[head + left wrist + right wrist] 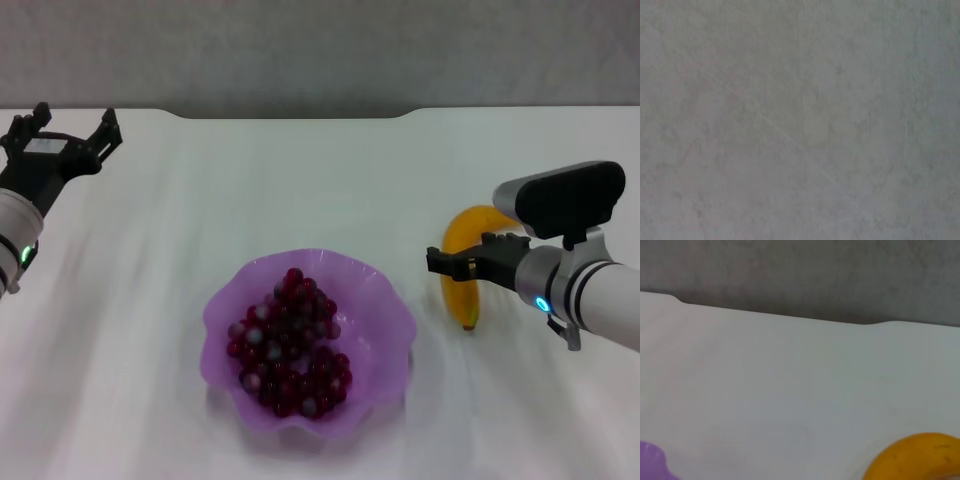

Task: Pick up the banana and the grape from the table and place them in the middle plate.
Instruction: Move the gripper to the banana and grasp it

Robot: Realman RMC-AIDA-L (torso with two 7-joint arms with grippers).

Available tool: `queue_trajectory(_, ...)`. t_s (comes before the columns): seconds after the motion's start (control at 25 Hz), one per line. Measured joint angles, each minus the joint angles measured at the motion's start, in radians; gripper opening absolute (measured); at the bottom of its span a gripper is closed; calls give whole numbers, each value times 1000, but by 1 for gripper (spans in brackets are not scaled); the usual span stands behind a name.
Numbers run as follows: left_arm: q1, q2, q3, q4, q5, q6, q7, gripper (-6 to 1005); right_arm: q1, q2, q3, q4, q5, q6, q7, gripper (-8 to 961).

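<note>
Head view: grape [289, 343] fills middle plate [385, 300]; banana [466, 250] beside right gripper [450, 264].

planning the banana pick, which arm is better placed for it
Right. The right claw sits at the banana, which lies on the table right of the middle plate. The grape is already plated. The left claw is at the far left, open.

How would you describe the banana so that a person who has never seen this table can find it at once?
Start from the purple middle plate holding the grape near the front of the white table. Look to the plate's right, where the right gripper reaches in. The banana lies there on the table, outside the plate: curved, yellow-orange, the only fruit of that colour.
</note>
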Motion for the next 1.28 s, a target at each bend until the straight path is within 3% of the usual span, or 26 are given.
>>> queue_trajectory(1.28,-4,0,3,0,0,0,0,887,-24,2,-56,39,27,0,15,891)
